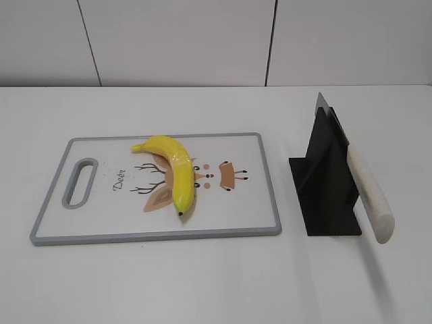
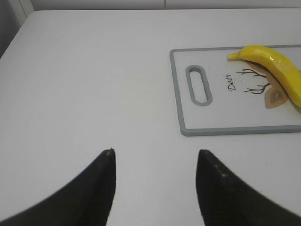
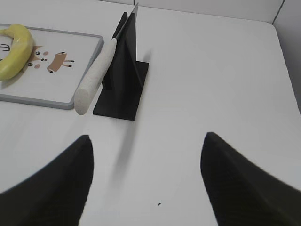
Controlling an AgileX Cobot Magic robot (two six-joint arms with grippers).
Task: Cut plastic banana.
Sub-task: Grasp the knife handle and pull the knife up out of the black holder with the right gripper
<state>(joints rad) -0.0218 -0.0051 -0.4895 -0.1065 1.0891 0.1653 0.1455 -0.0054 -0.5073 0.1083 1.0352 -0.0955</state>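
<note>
A yellow plastic banana (image 1: 173, 170) lies whole on a white cutting board (image 1: 101, 223) with a grey rim and a deer drawing. It also shows in the left wrist view (image 2: 277, 68) and the right wrist view (image 3: 14, 54). A knife with a cream handle (image 1: 370, 194) sits in a black stand (image 1: 326, 182) right of the board; the right wrist view shows the knife (image 3: 94, 77) too. My left gripper (image 2: 155, 153) is open and empty over bare table left of the board. My right gripper (image 3: 146, 136) is open and empty, near the stand (image 3: 123, 80). Neither gripper shows in the exterior view.
The white table (image 1: 202, 283) runs back to a pale wall (image 1: 202, 40). The board's handle slot (image 1: 79, 183) is at its left end. The table's right edge (image 3: 284, 61) shows in the right wrist view.
</note>
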